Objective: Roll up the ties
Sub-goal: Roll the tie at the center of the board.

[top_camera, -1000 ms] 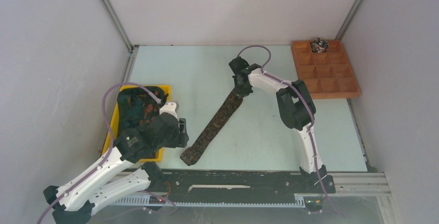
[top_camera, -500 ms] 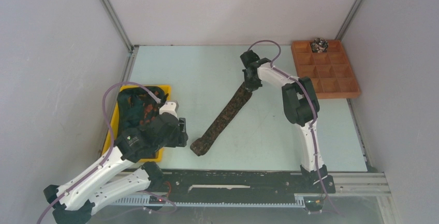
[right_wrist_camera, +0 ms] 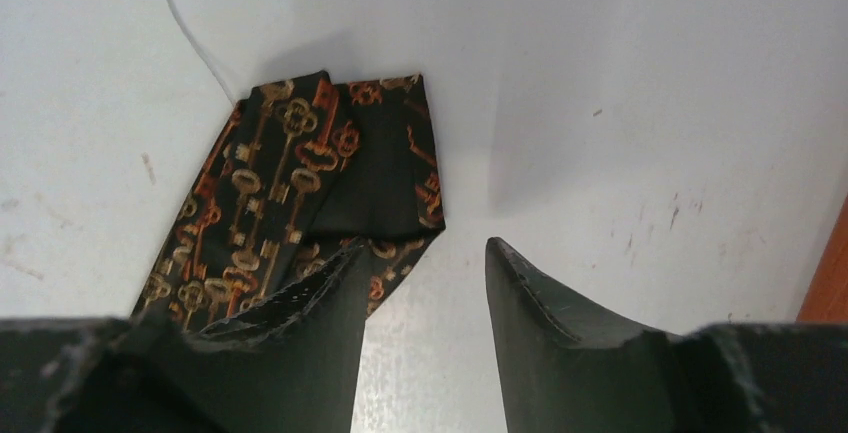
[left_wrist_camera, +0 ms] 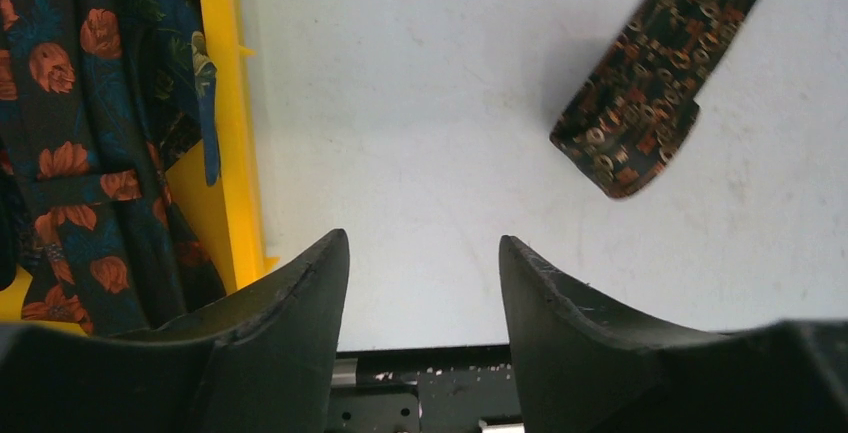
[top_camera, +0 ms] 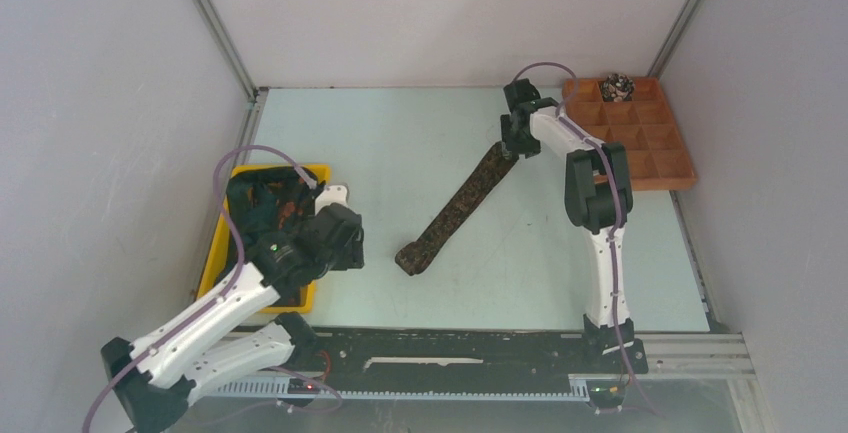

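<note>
At the near edge a black metal rail [top_camera: 480, 348] carries the two white-and-black arm bases. The left hand [left_wrist_camera: 422, 253] hangs over the pale, smooth, faintly scuffed surface [top_camera: 380, 133], just beside a yellow plastic tray [left_wrist_camera: 238, 133]. Its two blunt black fingers stand well apart, with nothing between them, and touch nothing. In the tray lies a loose heap of dark floral ties [left_wrist_camera: 70, 153], soft fabric printed with orange blossoms and blue-green leaves. One strip of this fabric rests against the yellow wall.

Further out, a long necktie [top_camera: 458, 203] of black fabric with a fine orange-and-gold key print lies flat on the surface. It stretches on a diagonal from its broad, bluntly pointed end near the left arm toward the far right. Its far end is folded over on itself, showing plain dark lining, and lies at the right hand [right_wrist_camera: 427, 248]. That hand's matte black fingers are parted, and the gap between them is over bare surface and a corner of the cloth. One finger sits over the folded fabric, though whether it presses on the cloth cannot be told.

Farthest, at the right back corner, is an orange-brown compartment tray [top_camera: 655, 184] with a grid of square cells. It holds one small, tight patterned coil [top_camera: 617, 86] in a cell of its far row.
</note>
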Action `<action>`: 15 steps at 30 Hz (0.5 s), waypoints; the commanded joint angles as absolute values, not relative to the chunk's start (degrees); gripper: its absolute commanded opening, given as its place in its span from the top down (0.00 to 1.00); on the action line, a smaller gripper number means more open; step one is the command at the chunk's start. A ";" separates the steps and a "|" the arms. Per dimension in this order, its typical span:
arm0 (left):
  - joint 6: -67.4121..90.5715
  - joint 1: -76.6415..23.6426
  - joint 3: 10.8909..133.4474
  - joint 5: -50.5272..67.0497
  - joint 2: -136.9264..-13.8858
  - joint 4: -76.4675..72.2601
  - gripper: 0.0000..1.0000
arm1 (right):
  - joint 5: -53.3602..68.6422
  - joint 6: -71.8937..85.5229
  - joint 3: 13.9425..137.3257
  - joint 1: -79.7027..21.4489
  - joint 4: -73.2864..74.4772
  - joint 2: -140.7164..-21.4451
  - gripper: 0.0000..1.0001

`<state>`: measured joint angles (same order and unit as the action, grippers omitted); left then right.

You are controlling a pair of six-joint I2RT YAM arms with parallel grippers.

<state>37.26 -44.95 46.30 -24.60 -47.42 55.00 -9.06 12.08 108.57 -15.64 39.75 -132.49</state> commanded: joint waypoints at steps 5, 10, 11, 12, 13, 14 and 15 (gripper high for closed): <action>31.28 -34.52 48.47 -14.97 -60.24 39.91 0.48 | -7.46 15.19 89.48 -21.65 34.92 -107.72 0.52; 29.29 -31.65 50.41 -12.76 -69.83 35.63 0.55 | -3.24 20.39 71.41 -31.46 28.48 -95.38 0.67; 28.82 -31.22 50.83 -11.94 -71.59 35.02 0.56 | -2.88 20.85 68.95 -34.50 27.53 -94.31 0.69; 28.34 -30.93 51.33 -10.97 -73.33 34.22 0.58 | -3.47 22.14 66.93 -37.53 26.97 -93.47 0.72; 27.89 -30.77 51.82 -10.26 -75.06 33.65 0.61 | -3.65 22.99 65.31 -40.55 26.30 -92.88 0.74; 27.68 -30.76 52.35 -9.73 -76.54 33.27 0.63 | -3.33 23.93 63.19 -43.17 25.26 -92.44 0.77; 27.42 -30.76 52.85 -9.23 -77.96 32.65 0.64 | -2.97 24.82 61.50 -45.87 23.67 -92.16 0.79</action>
